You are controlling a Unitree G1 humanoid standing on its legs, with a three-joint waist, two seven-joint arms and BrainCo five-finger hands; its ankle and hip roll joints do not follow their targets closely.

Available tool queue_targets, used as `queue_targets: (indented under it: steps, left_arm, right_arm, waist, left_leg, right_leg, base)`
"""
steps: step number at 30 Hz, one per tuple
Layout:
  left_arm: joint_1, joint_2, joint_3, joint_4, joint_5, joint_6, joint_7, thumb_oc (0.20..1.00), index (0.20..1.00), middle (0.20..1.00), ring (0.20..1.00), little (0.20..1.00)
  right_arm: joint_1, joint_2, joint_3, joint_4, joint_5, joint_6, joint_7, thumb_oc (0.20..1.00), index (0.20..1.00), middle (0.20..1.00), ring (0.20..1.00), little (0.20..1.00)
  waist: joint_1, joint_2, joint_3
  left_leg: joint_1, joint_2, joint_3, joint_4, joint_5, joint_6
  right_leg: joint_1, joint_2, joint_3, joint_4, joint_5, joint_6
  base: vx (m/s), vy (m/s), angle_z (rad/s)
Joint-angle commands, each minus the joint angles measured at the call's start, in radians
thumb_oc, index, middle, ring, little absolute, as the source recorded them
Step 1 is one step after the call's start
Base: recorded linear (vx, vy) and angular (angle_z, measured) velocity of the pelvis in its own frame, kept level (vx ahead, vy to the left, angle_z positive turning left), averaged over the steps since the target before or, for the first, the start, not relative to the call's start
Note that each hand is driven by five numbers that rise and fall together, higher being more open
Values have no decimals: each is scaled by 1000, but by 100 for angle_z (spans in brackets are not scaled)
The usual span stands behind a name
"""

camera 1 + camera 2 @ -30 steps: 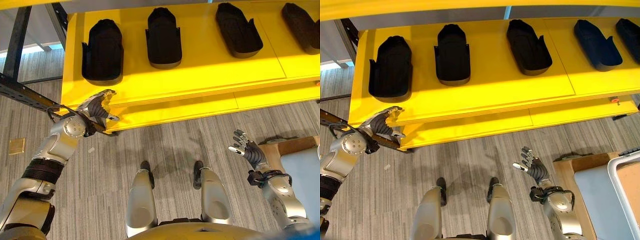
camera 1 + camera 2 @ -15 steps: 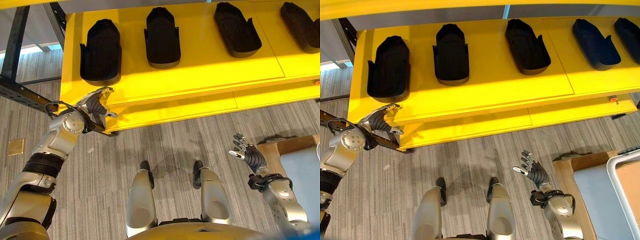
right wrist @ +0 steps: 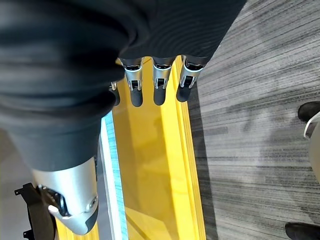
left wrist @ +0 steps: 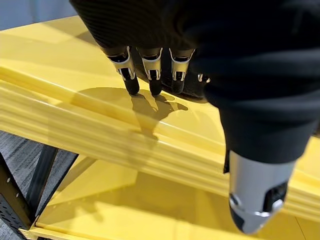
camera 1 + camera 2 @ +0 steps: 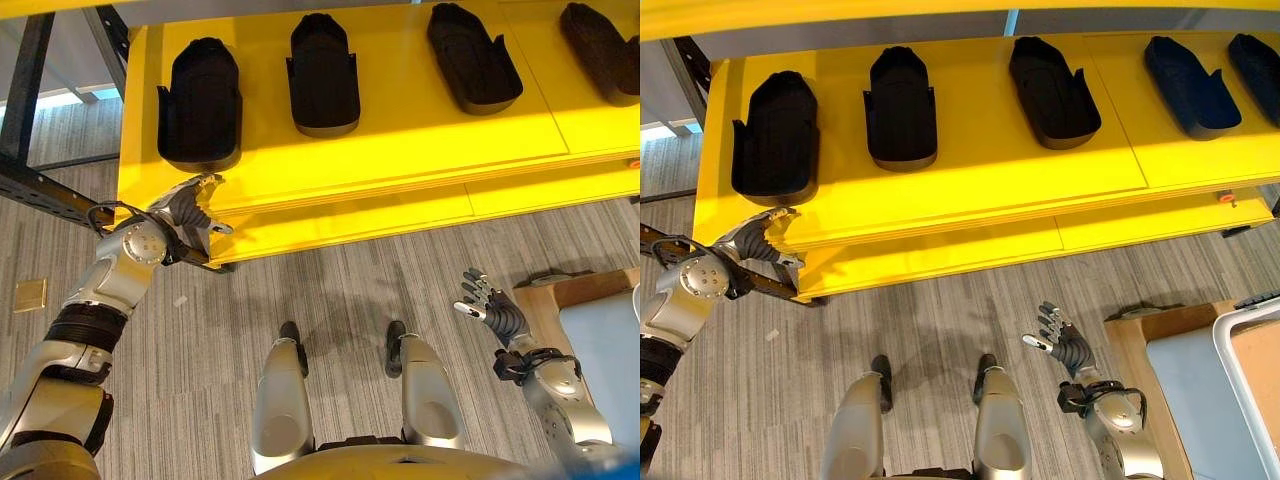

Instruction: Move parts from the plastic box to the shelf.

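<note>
Several black moulded parts lie in a row on the yellow shelf; the leftmost part sits near the shelf's left end, with another part beside it. My left hand hovers at the shelf's front left edge, just below the leftmost part, open and empty. Its fingers reach over the shelf's top board. My right hand hangs low over the carpet at the right, open and empty, its fingers straight. The plastic box shows at the far right.
A wooden table carries the plastic box, close to my right hand. A dark metal rack beam runs past the shelf's left end near my left arm. A lower yellow shelf board juts out beneath the top one. Grey carpet lies between shelf and table.
My right hand has sunk a little lower over the carpet. My left hand has edged slightly left along the shelf's front edge. The parts have not moved.
</note>
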Motion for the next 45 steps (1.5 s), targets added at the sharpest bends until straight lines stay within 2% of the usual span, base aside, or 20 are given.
queue_targets:
  steps: [1,29,45]
  left_arm:
    - [-42,63,-8,27,-23,-7,24,1000,1000,1000,1000,1000]
    - [-102,77,-14,113,-35,4,51,1000,1000,1000,1000,1000]
    - [-173,115,-53,157,-25,9,47,1000,1000,1000,1000,1000]
  right_arm:
    - [47,-48,-16,-23,33,-40,13,1000,1000,1000,1000,1000]
    - [66,-55,-21,-20,45,-42,22,1000,1000,1000,1000,1000]
    - [77,-65,-27,-19,56,-42,28,1000,1000,1000,1000,1000]
  waist:
    - [-10,-4,-68]
    - [-16,-13,-75]
    - [-22,-17,-75]
  left_leg:
    - [-11,13,1,-13,34,0]
    - [-16,17,8,-3,27,0]
    - [-31,18,8,10,25,1]
  right_leg:
    - [21,-12,18,-74,99,37]
    - [11,-5,35,-74,103,37]
    - [-4,-3,41,-66,104,36]
  base:
    - [0,0,0]
    - [0,0,0]
    - [0,1,-1]
